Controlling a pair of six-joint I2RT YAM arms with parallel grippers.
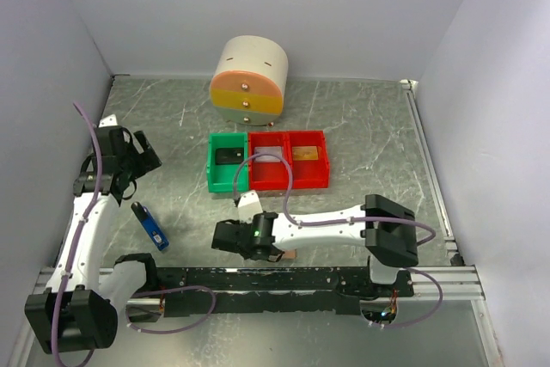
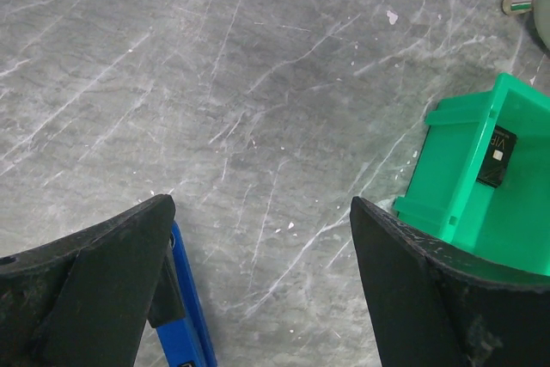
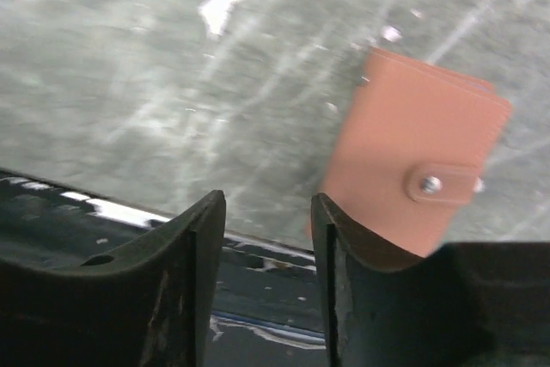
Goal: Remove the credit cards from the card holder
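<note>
The card holder (image 3: 412, 161) lies on the table, a tan-brown wallet held shut by a snap strap. No credit cards show on it. In the top view only a brown corner (image 1: 290, 255) of it peeks out under my right wrist. My right gripper (image 3: 266, 199) is open and empty, low over the table's near edge, with the holder just right of its right finger. The arm reaches left across the front of the table (image 1: 222, 237). My left gripper (image 2: 258, 204) is open wide and empty above bare table at the far left (image 1: 144, 154).
A blue-and-black stick gadget (image 1: 150, 226) lies by my left gripper's left finger (image 2: 185, 315). A green bin (image 1: 227, 162) holds a black item. Two red bins (image 1: 288, 180) hold a pale flat piece and a tan item. A round drawer unit (image 1: 249, 81) stands behind. The card holder (image 1: 249, 201) lies near my right gripper.
</note>
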